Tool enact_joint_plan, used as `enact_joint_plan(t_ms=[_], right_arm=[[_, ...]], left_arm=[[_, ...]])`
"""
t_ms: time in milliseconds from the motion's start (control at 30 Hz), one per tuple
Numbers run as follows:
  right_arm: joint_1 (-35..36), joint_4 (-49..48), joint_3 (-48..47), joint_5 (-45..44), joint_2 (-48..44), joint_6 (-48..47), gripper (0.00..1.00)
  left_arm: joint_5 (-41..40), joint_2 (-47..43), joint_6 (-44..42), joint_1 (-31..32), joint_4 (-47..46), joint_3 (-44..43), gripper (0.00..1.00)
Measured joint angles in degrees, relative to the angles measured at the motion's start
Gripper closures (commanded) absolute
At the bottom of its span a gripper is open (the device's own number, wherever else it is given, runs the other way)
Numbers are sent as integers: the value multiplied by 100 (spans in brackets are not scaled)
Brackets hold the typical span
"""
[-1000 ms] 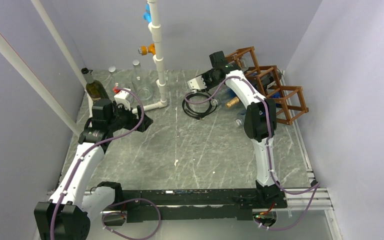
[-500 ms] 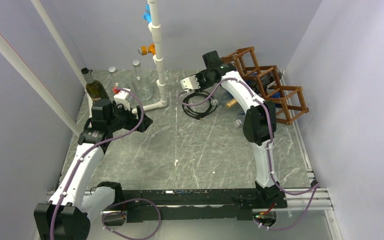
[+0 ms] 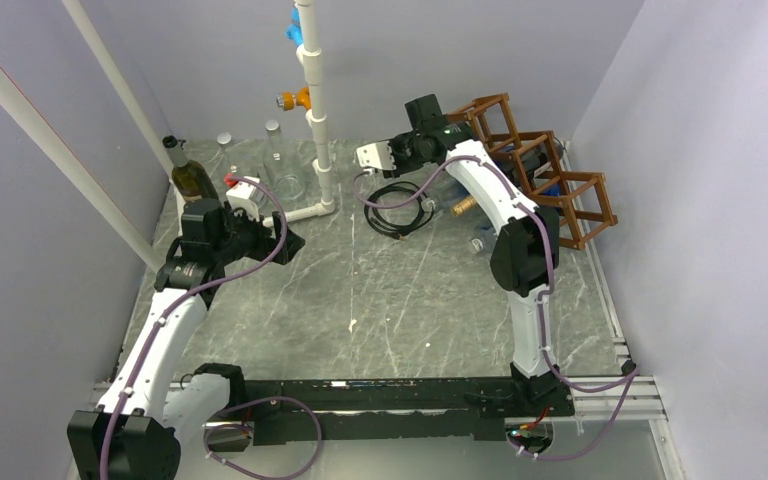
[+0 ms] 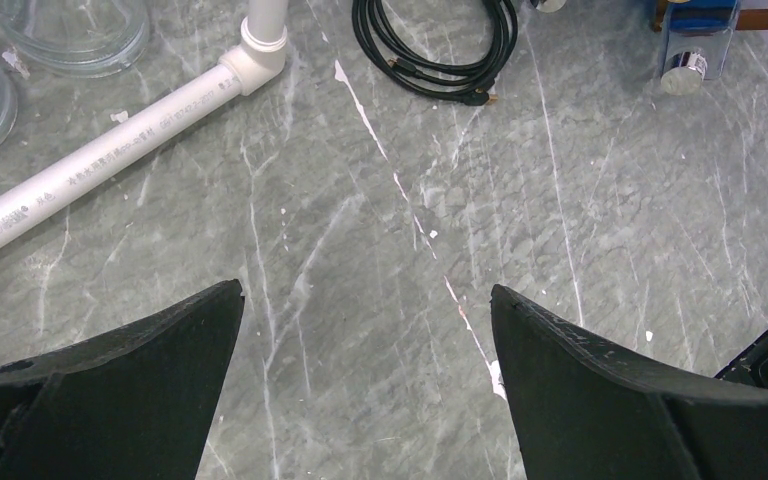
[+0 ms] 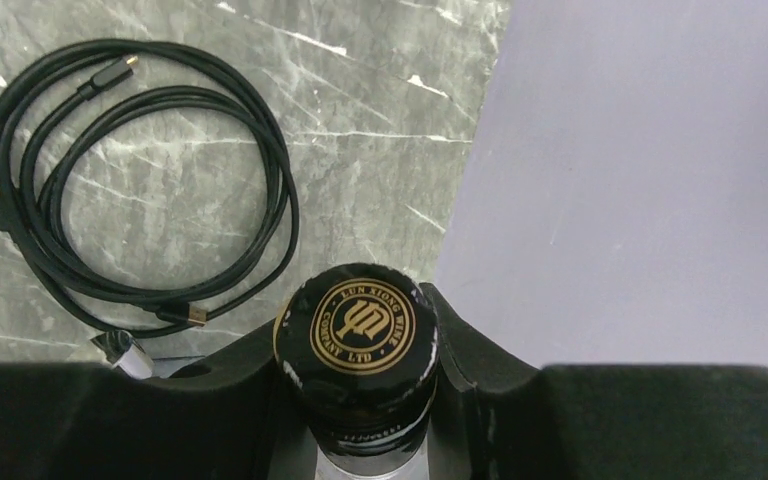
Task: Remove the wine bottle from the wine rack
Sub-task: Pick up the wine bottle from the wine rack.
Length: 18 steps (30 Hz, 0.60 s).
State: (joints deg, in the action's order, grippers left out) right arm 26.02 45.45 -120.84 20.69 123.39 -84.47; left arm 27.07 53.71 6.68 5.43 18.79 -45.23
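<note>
About halfway back on the grey marbled stone table (image 3: 390,300), the left gripper (image 4: 365,300) hangs over bare tabletop on the left side, its two black fingers (image 4: 150,340) spread wide apart with nothing between them. Beyond it a white plastic pipe (image 4: 110,150) lies slantwise on the table, and past that a coiled black cable (image 4: 435,50) rests flat near the middle. Further back the right gripper (image 5: 360,350) is clamped tight on the clear wine bottle (image 5: 362,325), gripping just below its black cap stamped with a round gold emblem. It holds this end above the table, just beside the cable and near the back wall. In the top view the arm hides the bottle's body, so I cannot tell whether any of it still sits in a cell. The reddish-brown wooden open-frame wine rack (image 3: 560,190) stands at the far right against the wall, its cells set diamond-wise.
</note>
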Motion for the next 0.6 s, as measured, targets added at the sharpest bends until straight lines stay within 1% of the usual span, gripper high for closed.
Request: enact_joint_plan(t_ms=[267, 400, 600], right_arm=[[4, 17, -133, 251, -175, 389, 100], [-59, 227, -157, 595, -175, 798, 100], [-144, 426, -339, 841, -175, 1237, 100]], left_arm=[[-2, 0, 0, 0, 0, 0, 1], [-2, 0, 0, 0, 0, 0, 0], [-2, 0, 0, 0, 0, 0, 1]])
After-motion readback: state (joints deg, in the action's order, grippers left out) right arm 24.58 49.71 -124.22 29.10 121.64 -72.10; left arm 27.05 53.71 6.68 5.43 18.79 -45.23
